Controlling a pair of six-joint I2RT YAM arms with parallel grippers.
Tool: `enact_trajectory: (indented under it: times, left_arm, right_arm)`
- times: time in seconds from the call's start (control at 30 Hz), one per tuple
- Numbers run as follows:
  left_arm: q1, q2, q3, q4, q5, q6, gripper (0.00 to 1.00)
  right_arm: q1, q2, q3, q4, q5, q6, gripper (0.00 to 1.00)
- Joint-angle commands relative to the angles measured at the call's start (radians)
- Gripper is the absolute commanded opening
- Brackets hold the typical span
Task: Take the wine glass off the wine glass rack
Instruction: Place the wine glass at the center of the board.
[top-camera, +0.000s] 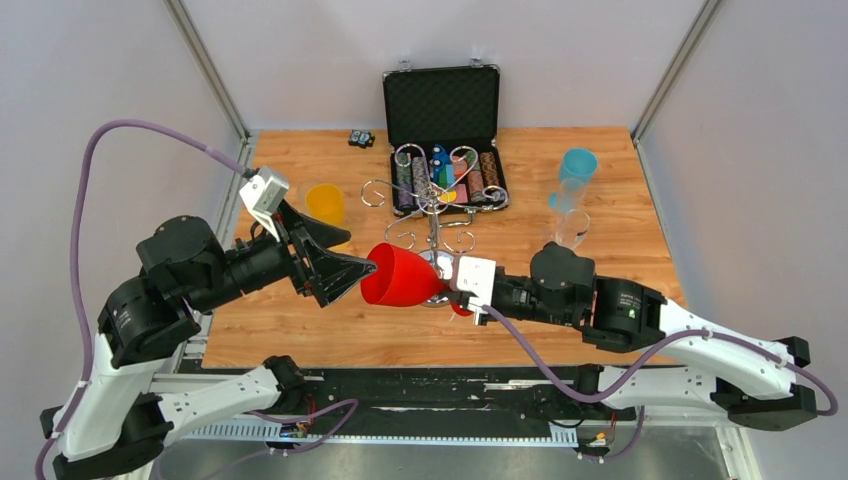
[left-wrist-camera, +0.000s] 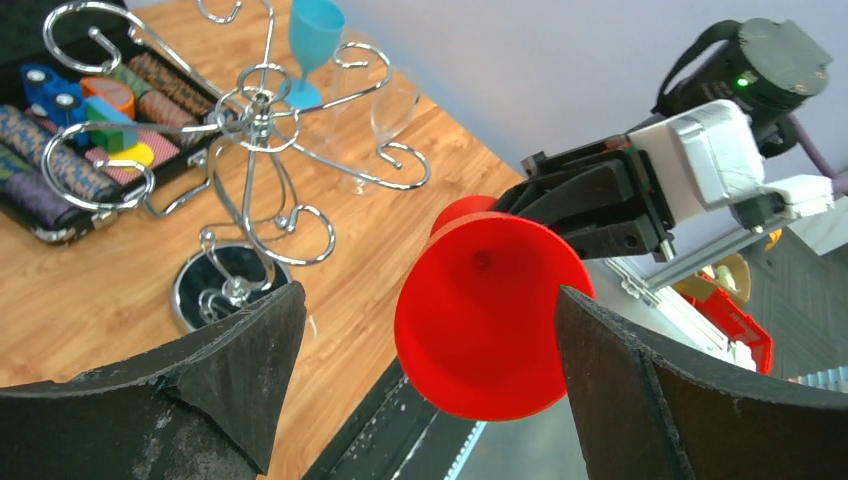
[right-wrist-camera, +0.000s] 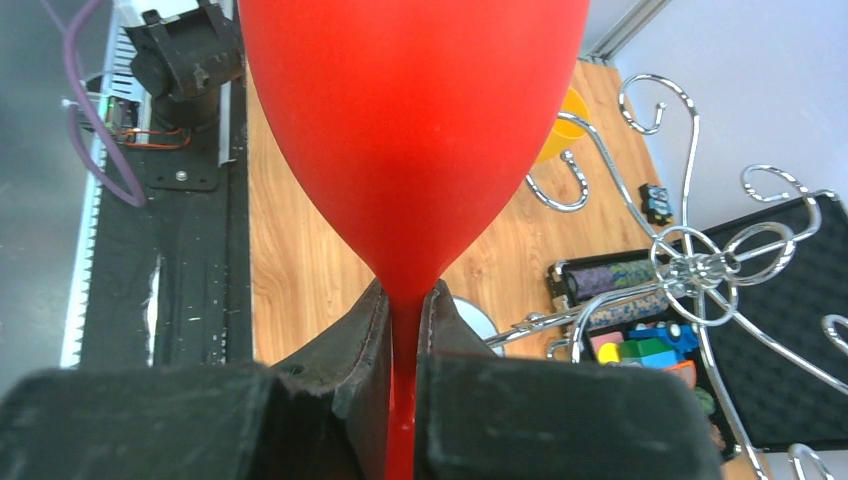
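**Wine glass.** The red wine glass (top-camera: 400, 277) is clear of the wine glass rack (top-camera: 436, 215). It lies roughly horizontal above the near part of the wooden surface (top-camera: 330, 330), just in front of the rack, with the bowl mouth facing the left arm. In the right wrist view the bowl (right-wrist-camera: 410, 130) fills the upper frame and its rim is cut off. The foot is mostly hidden behind the right pincer in the overhead view.

**Right pincer.** The right pincer (top-camera: 452, 290) is clamped on the stem, with both fingers (right-wrist-camera: 355, 340) pressed against it just below the bowl.

**Left pincer.** The left pincer (top-camera: 355, 255) is spread fully wide and grips nothing. In the left wrist view the bowl mouth (left-wrist-camera: 480, 320) sits between its two fingers (left-wrist-camera: 240, 350). Contact between fingertip and rim cannot be determined.

**Rack.** The chrome rack stands upright behind the glass. No glass hangs on the curled arms (left-wrist-camera: 258, 110) that are visible. Its round base (left-wrist-camera: 215, 290) shows in the left wrist view, but the glass and right pincer largely cover it from overhead.

**Surroundings.** An open black chip case (top-camera: 440, 105) lies just behind the rack, and the wire arms partly screen its chips. An orange cup (top-camera: 325, 203) stands on the left, partly behind the left pincer. A blue glass (top-camera: 577, 165) and clear glasses (top-camera: 572, 228) stand on the right. The clear ones are hard to make out.
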Motion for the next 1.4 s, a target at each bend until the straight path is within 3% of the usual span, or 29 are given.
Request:
enact_trajectory:
  times: [0.0, 0.4, 0.77, 0.93, 1.37]
  left_arm:
    - [-0.002, 0.006, 0.05, -0.096, -0.052, -0.049, 1.0]
    - [-0.003, -0.033, -0.01, -0.132, -0.031, -0.055, 0.99]
    - [-0.002, -0.037, -0.072, -0.115, 0.004, -0.054, 0.79]
    - [-0.002, -0.041, -0.094, -0.093, 0.022, -0.055, 0.74]
    - [-0.001, -0.035, -0.101, -0.096, 0.031, -0.054, 0.43]
  right_arm:
    - [0.04, -0.005, -0.003, 0.096, 0.114, -0.069, 0.0]
    - [0.112, 0.042, 0.013, 0.157, 0.184, -0.115, 0.0]
    - [0.16, 0.056, 0.008, 0.188, 0.235, -0.118, 0.0]
    - [0.173, 0.071, 0.008, 0.194, 0.252, -0.123, 0.0]
    - [0.179, 0.077, -0.044, 0.211, 0.293, -0.129, 0.0]
